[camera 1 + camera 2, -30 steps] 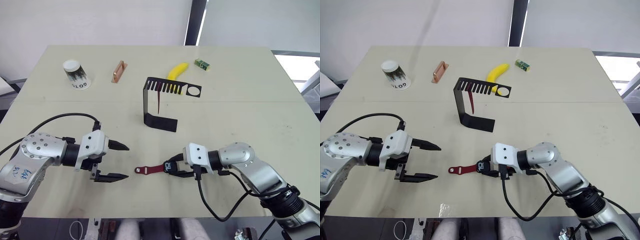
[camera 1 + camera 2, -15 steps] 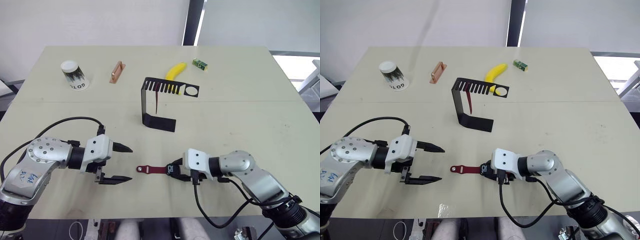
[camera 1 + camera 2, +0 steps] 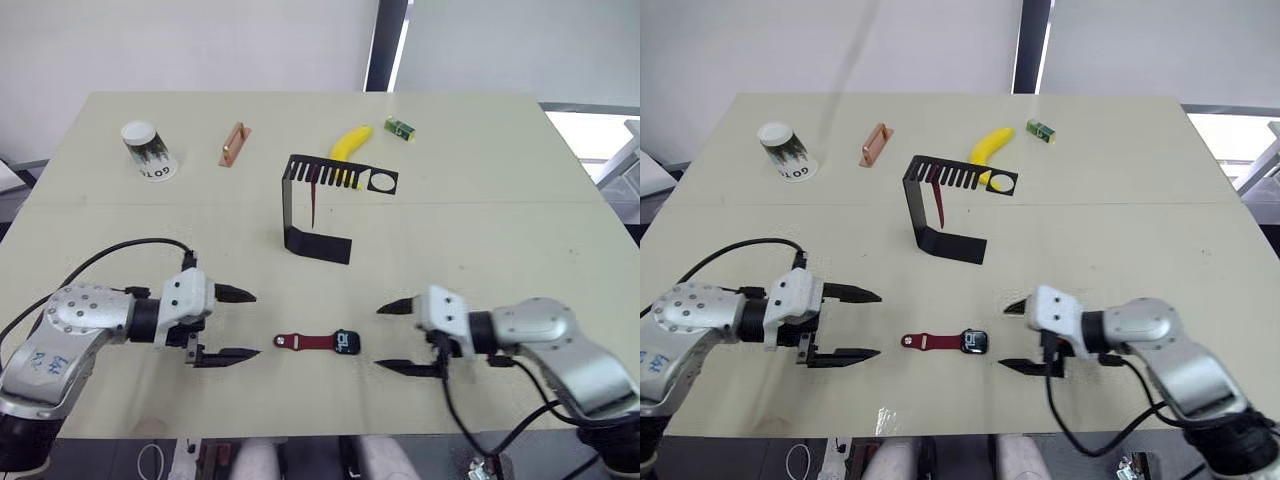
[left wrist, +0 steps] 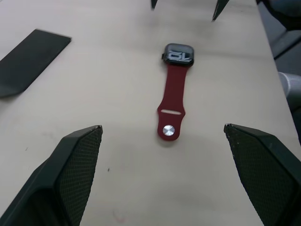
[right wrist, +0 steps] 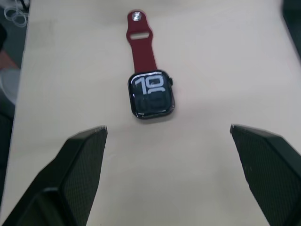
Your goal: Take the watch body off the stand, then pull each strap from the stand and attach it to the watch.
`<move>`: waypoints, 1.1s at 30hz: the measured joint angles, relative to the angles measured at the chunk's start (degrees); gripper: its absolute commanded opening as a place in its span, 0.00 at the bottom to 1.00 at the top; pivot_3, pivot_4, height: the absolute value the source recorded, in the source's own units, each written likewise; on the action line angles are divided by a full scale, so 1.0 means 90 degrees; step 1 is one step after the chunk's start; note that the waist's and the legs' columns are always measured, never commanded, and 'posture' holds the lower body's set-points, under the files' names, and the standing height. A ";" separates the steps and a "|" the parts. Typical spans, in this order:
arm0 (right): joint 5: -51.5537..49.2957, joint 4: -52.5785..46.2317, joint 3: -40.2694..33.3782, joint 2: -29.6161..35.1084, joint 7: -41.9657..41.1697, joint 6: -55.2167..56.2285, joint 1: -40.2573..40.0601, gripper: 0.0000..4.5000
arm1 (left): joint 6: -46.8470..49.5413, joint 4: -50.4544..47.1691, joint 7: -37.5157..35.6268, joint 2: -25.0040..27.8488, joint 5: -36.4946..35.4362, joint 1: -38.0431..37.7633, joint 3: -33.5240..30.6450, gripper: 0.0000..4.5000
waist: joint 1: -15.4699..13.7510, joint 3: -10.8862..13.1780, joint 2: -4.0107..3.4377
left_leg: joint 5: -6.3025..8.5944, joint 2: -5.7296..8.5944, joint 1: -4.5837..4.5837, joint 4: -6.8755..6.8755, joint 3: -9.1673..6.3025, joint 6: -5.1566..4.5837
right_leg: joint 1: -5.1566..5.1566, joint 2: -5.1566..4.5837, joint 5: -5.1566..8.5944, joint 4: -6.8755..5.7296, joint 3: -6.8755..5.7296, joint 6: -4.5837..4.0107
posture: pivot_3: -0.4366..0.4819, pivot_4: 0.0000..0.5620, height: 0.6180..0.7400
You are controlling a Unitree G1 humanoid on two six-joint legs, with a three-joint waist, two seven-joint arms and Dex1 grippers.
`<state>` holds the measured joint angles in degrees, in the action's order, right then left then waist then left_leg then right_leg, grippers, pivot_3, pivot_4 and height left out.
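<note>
Two straps [image 3: 303,342] [image 3: 315,200], one watch body [image 3: 347,341], one stand [image 3: 318,243].

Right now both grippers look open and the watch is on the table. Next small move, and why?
Probably send the left gripper up to the stand for the second strap. The watch body lies on the table with one strap attached, neither gripper holds anything, and the other strap hangs from the stand's comb. The right gripper sits beside the watch, free to steady it.

A pale beige counter [image 3: 520,230] fills the scene, with a faint seam running across its width. Behind the counter stands a plain white wall [image 3: 180,45], split by a dark vertical post [image 3: 384,45]. Bright daylight falls beside the counter's far right corner.
</note>
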<state>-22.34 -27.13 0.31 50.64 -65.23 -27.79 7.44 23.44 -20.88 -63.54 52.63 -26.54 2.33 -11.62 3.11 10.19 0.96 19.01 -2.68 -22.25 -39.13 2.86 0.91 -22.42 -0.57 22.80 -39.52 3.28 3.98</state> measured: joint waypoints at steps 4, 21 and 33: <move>-0.0473 0.0399 -0.1114 0.0150 -0.0129 0.0002 -0.0468 0.99 | 0.0155 0.0222 0.0293 -0.0170 -0.0167 -0.0694 -0.1062 1.00 | -0.0001 0.0000 0.0000 | 0.0003 0.0002 0.0008 0.0000 0.0001 -0.0005 | 0.0006 -0.0002 0.0000 0.0001 0.0001 0.0000 | 0.48 0.27 1.00; -0.1021 0.1786 -0.3104 0.0022 0.0224 0.0065 -0.1138 0.99 | 0.0395 0.1498 0.1706 -0.0987 -0.0440 -0.0905 -0.2830 1.00 | -0.0019 -0.0003 0.0004 | 0.0002 0.0004 0.0021 -0.0001 0.0002 -0.0002 | 0.0014 -0.0004 0.0000 0.0005 0.0004 0.0000 | 0.48 0.27 1.00; -0.1144 0.1363 -0.2578 -0.0101 0.0626 -0.0090 -0.0504 0.99 | 0.0581 0.0833 0.1783 -0.0965 -0.0543 -0.0624 -0.2311 1.00 | 0.0000 -0.0003 0.0004 | -0.0001 0.0001 0.0019 -0.0001 0.0003 0.0002 | 0.0008 -0.0001 0.0000 0.0000 0.0005 0.0000 | 0.48 0.27 1.00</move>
<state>-32.64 -14.86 -22.89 49.73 -59.60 -28.60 2.90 28.68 -13.39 -47.49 43.94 -31.43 -3.29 -32.42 3.11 10.16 0.99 19.01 -2.67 -22.08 -39.14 2.89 0.93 -22.34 -0.58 22.80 -39.51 3.32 3.98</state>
